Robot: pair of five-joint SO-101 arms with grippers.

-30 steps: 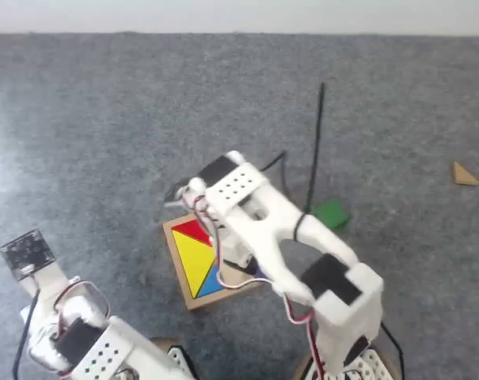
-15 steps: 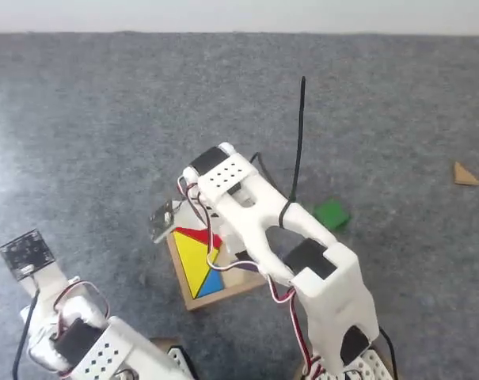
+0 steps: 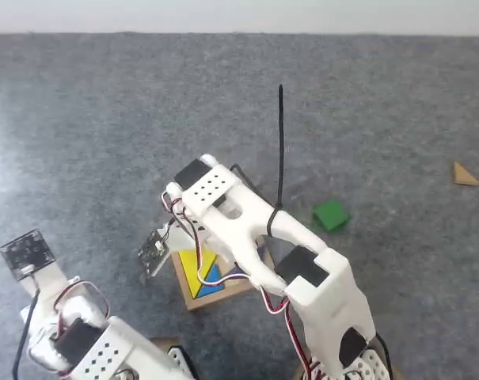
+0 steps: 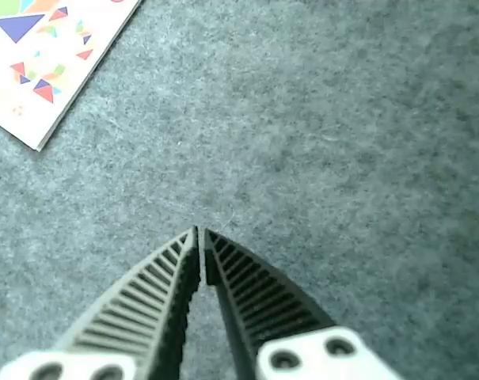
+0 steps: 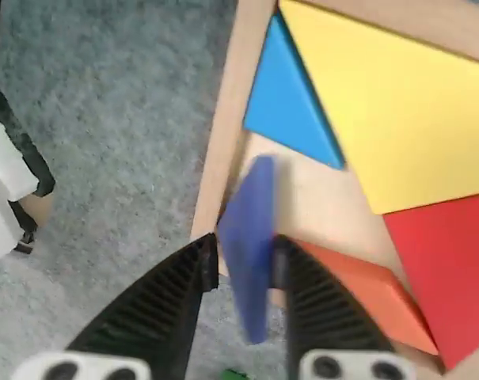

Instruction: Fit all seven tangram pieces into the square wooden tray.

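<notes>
over on the left, the left gripper (image 4: 201, 233) hangs above bare grey tabletop (image 4: 366, 119) with its jaws pressed together and nothing between them; a printed pattern sheet (image 4: 45, 47) lies near it, partly cut off at the corner of the left wrist view.

in the middle, the square wooden tray (image 5: 231, 103) looks a bit over half filled. i can count a light blue triangle (image 5: 287, 103), a big yellow triangle (image 5: 389, 111), a red triangle (image 5: 445, 269) and an orange piece (image 5: 366, 293) lying flat inside. the right gripper (image 5: 243, 249) is right over the tray's near edge, jaws clamped on a dark blue piece (image 5: 255, 206) held on edge above the bare patch of tray floor. i'd say that piece is the one being placed.

to the right, a green piece (image 3: 331, 214) lies on the tabletop, apart from the tray and yet to be fetched. far right sits a small tan triangle (image 3: 463, 174); i can't tell if it is the seventh piece.

from above, the right arm covers most of the tray, and the dark blue piece's outline is too blurred to name its shape.
</notes>
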